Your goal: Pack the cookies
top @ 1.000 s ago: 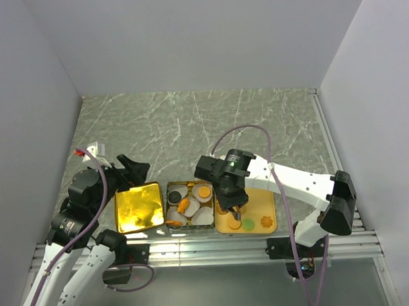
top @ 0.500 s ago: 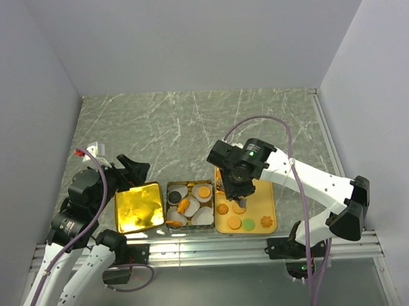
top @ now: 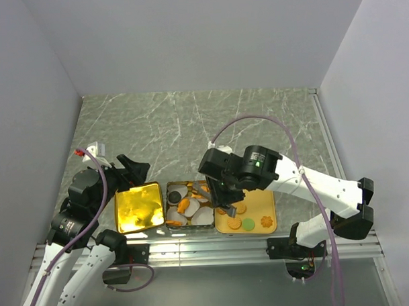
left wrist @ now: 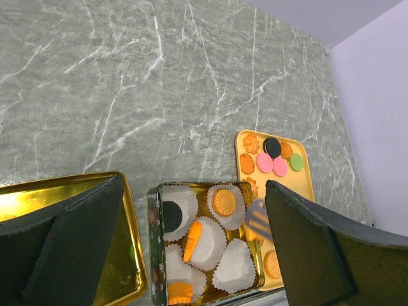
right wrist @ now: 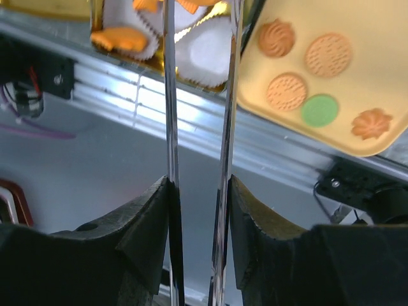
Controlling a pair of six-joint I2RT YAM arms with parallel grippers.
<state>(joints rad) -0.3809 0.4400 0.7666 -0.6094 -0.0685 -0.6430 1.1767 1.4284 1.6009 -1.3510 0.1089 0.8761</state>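
**A:** What does the left wrist view give that the overhead one doesn't?

**B:** The far end of the yellow tray [left wrist: 290, 186]. A cluster of cookies [left wrist: 272, 147] lies there, black, pink, green and orange, which the right arm covers from above. It also shows the tin [left wrist: 153, 223] just beside the tray. Its paper cups [left wrist: 234, 268] hold a black cookie, a golden round one and some orange ones.

**A:** And the left gripper [left wrist: 194, 188]?

**B:** Its fingers are spread wide with nothing between them, near the gold lid [left wrist: 127, 261].

**A:** The right gripper [right wrist: 199, 185]?

**B:** Its own camera shows the fingers clamped on the two blades of metal tongs [right wrist: 169, 95], with a gap between the blades. Beyond them, five more cookies sit at the tray's near end.

**A:** Do the tongs carry a cookie?

**B:** I cannot tell. The blade tips run off the top edge of the right wrist view. The left wrist view catches one ridged tip where tin and tray meet. Overhead, it is too small to make out.
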